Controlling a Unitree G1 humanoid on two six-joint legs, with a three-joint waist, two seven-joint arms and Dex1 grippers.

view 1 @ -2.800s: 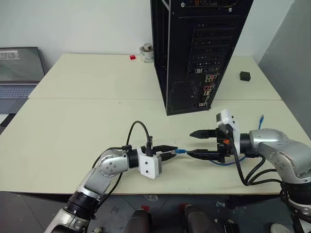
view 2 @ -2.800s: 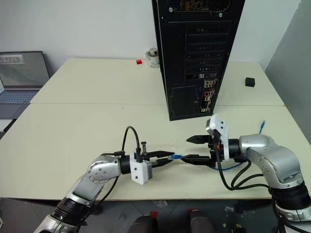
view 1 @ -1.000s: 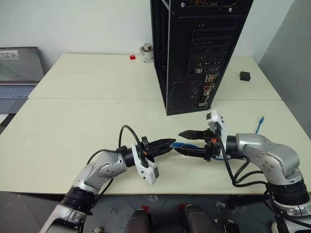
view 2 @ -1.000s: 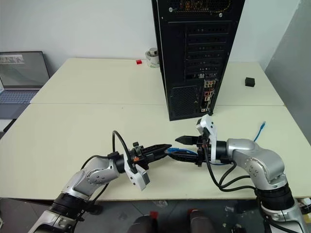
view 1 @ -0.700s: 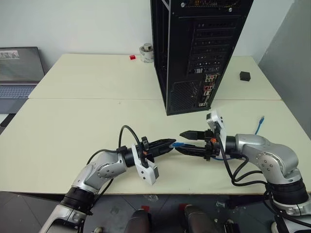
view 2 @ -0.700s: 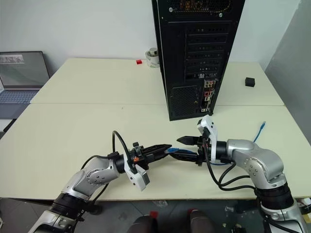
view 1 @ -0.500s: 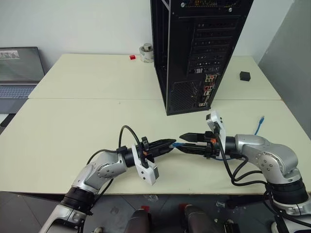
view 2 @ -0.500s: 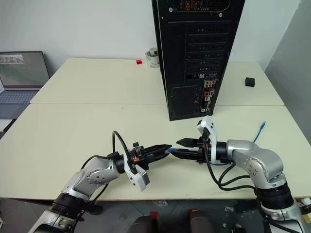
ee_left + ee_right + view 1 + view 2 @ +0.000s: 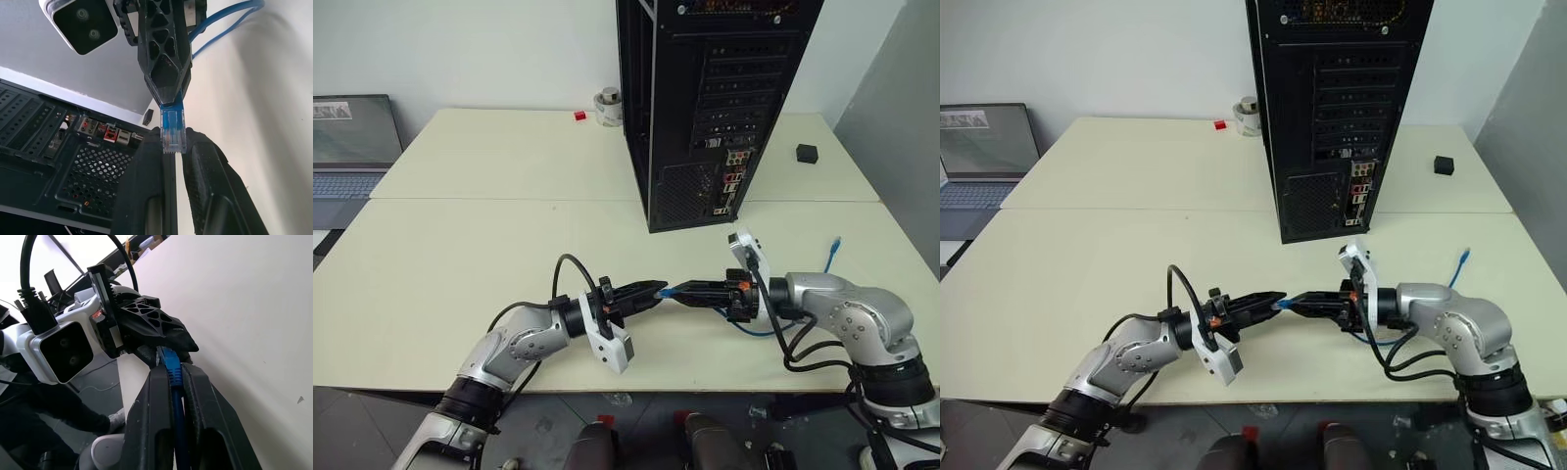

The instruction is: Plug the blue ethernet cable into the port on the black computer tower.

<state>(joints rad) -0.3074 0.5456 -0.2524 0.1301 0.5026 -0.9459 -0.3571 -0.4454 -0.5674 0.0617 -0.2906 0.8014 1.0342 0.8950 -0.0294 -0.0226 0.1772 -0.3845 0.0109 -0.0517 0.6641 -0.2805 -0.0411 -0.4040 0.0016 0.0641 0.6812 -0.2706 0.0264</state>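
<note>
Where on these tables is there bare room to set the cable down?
Widest bare patch: the near table, between the laptop and the left gripper. The far table between the red block and the laptop is bare too. It is crowded mid-front, where both grippers, right, hold the blue ethernet cable before the black computer tower.

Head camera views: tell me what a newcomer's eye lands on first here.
First, the two grippers meeting tip to tip over the front of the cream table: the left gripper and the right gripper both have their jaws shut on the plug end of the blue ethernet cable. Next, the black computer tower stands upright just behind them, rear face with its connectors turned toward the robot.
</note>
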